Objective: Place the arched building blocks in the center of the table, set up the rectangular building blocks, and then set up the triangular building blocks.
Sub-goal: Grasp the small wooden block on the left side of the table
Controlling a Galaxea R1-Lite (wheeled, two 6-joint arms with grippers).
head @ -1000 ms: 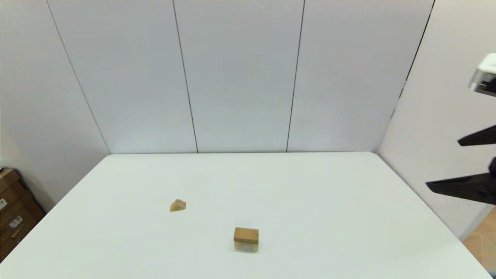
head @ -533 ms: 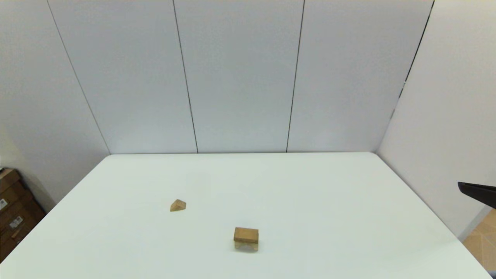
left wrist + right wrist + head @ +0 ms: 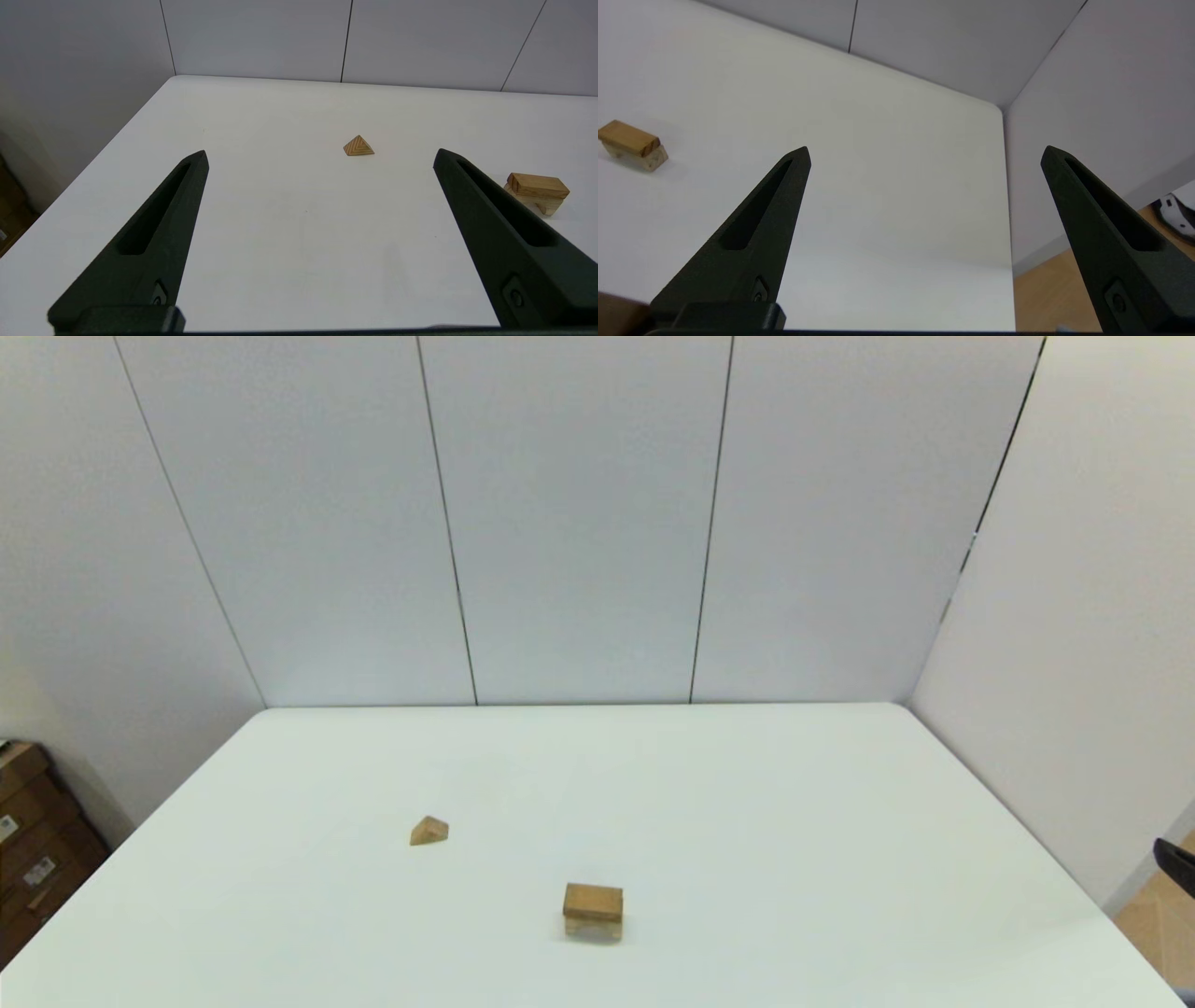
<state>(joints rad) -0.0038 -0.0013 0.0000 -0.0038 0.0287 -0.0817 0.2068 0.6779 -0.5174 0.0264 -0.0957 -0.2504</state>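
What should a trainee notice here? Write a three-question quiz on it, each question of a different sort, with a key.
1. True or false: the rectangular block lies flat on top of the arched block.
2. Where is the triangular block? A: on top of the stack. B: alone on the table, to the robot's left of the stack and farther back. C: held in a gripper.
3. Fill in: the left gripper and the right gripper are both ___ and hold nothing.
Key: 1 true; 2 B; 3 open.
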